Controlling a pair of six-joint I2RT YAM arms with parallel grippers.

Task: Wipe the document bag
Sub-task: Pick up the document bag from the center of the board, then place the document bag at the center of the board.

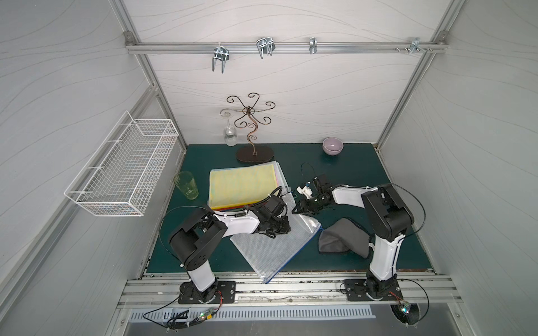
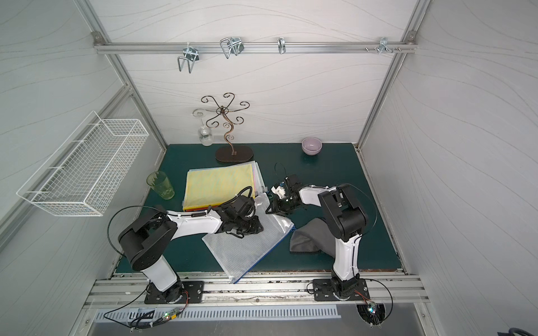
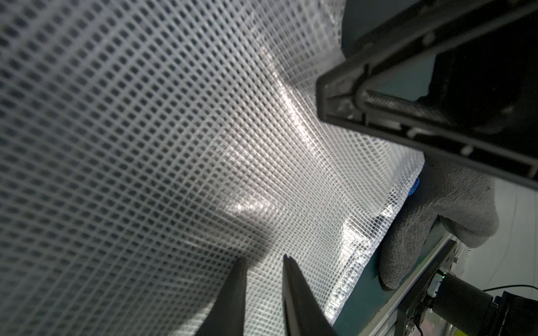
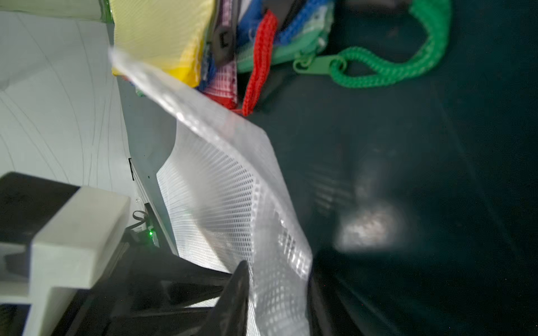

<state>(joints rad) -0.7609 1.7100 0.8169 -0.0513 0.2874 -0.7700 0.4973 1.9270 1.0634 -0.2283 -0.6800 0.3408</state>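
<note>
Metal rail (image 1: 320, 288), document bag (image 1: 276, 247), green mat (image 1: 364, 174), white walls (image 1: 291, 101)

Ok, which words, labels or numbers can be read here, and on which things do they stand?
No text here can be read.
Green glass: a pale print, too small to read.
Black tab in the right wrist view: a white mark, too blurred to read.

Top views look down; wrist views closely share the document bag (image 3: 174, 145).
</note>
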